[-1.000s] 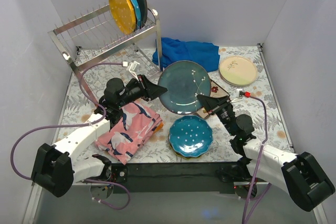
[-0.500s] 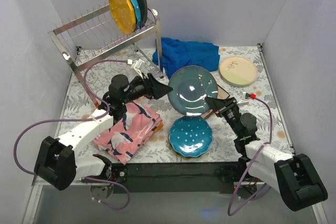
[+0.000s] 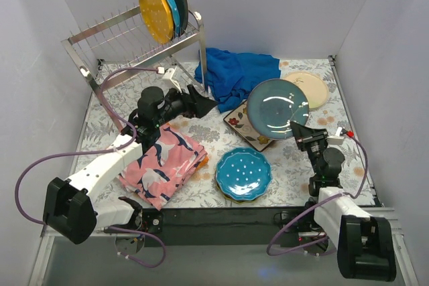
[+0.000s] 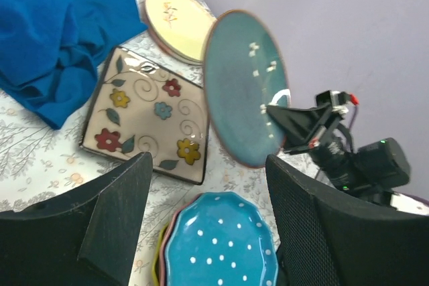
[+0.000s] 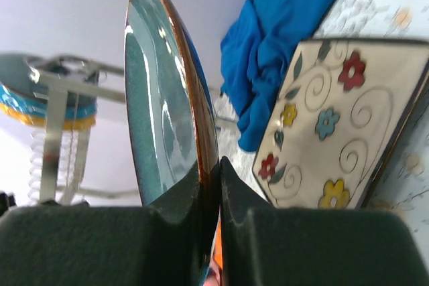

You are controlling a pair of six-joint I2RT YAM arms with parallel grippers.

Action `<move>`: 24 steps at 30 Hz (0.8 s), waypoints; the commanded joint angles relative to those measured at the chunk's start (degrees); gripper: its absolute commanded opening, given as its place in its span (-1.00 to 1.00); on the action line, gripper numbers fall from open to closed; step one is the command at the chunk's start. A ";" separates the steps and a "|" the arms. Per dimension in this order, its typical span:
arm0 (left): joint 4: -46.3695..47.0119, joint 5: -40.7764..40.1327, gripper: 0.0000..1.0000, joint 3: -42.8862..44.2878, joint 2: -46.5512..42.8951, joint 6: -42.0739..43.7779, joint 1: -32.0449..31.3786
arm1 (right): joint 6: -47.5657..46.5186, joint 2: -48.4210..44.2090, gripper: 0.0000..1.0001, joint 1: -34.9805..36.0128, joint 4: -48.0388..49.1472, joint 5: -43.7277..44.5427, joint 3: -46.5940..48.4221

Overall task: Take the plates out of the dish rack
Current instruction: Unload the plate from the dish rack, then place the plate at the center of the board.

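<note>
Glossy dark teal plate [image 3: 277,108], brown rim, tilted

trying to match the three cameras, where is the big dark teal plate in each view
Top external: dark teal plate right of centre, tilted, its lower edge pinched by the right gripper.
Left wrist: upper middle, standing on edge.
Right wrist: left of centre, edge-on, rising from the fingers.
Shared landmark: the square floral plate lying beside it.
</note>
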 commanded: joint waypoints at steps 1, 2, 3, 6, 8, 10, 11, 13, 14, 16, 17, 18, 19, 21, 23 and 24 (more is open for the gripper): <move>-1.18 -7.34 0.33 -4.47 -2.96 1.99 -0.10 | 6.13 -8.42 -0.97 -7.39 2.89 -2.18 -4.36; -0.65 -7.95 0.33 -5.61 -3.31 1.46 -0.10 | 4.82 -11.91 -0.97 -10.37 0.49 -2.18 -4.53; 0.40 -8.13 0.33 -7.02 -4.10 1.02 -0.10 | 4.02 -13.95 -0.97 -12.14 -2.40 -2.27 -4.53; 2.42 -8.49 0.33 -9.22 -4.80 0.93 -0.10 | 1.47 -21.42 -0.97 -18.47 -16.11 -1.66 -3.92; 3.22 -8.49 0.33 -11.15 -4.89 1.11 -0.27 | 1.73 -24.16 -0.97 -22.76 -21.85 -2.44 -4.62; 5.50 -7.87 0.33 -13.61 -4.98 1.55 -0.54 | 1.03 -23.99 -0.97 -25.06 -25.17 -4.37 -4.88; 6.12 -7.87 0.33 -14.40 -4.90 1.72 -0.63 | 0.76 -23.90 -0.97 -27.07 -26.41 -4.73 -4.80; 7.35 -8.66 0.33 -15.64 -4.72 2.07 -0.63 | -1.16 -24.34 -0.97 -29.63 -30.44 -5.17 -4.71; 7.70 -9.18 0.33 -16.34 -4.55 2.07 -0.71 | -2.13 -25.47 -0.97 -32.34 -32.21 -5.08 -4.36; 8.15 -9.02 0.33 -16.78 -4.11 1.81 -0.80 | -4.67 -26.53 -0.97 -35.17 -37.47 -5.52 -2.96; 8.15 -8.75 0.33 -16.70 -4.02 1.72 -0.80 | -5.64 -27.23 -0.97 -37.53 -38.89 -5.69 -2.43; 8.15 -8.40 0.33 -16.44 -3.93 1.64 -0.89 | -6.35 -27.50 -0.97 -38.51 -40.73 -5.61 -1.81; 8.15 -8.05 0.33 -16.43 -4.10 1.63 -0.98 | -8.18 -28.03 -0.97 -39.30 -44.14 -5.43 -1.72; 8.15 -8.13 0.33 -16.78 -4.98 1.72 -1.07 | -8.64 -28.56 -0.97 -40.72 -48.90 -4.38 1.44; 8.15 -9.01 0.33 -17.31 -5.77 1.81 -1.33 | -9.95 -29.44 -0.97 -41.07 -50.06 -4.55 1.62; 8.15 -9.45 0.33 -17.75 -6.56 1.81 -1.42 | -10.40 -29.61 -0.97 -41.07 -52.16 -4.12 1.88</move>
